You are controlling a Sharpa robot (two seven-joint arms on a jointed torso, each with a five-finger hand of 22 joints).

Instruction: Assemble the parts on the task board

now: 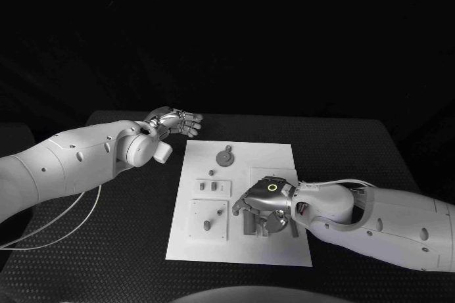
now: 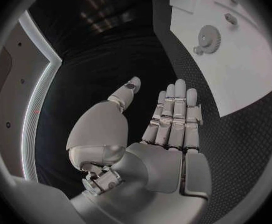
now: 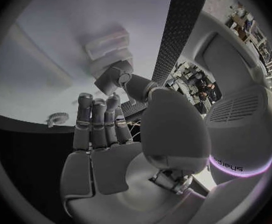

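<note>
White on black is how I read it: the task board [image 1: 239,204] lies mid-surface [image 1: 95,250] on the dark mat. At far left, my left hand [image 1: 175,122] hovers off the board's far left corner, fingers straight and apart, grasping nothing; its wrist view confirms the bare palm [image 2: 170,129]. On the board's far end I see a round gear [image 1: 225,157], also visible from the left wrist [image 2: 208,36]. Nearer sit small parts [image 1: 210,185] and a square plate [image 1: 208,219] with a peg. Further right, my right hand [image 1: 265,208] is lowered over the board's near right area, hiding what lies beneath; I cannot tell whether it grips anything. On the arm casing I can only half-read lettering, cut off.
</note>
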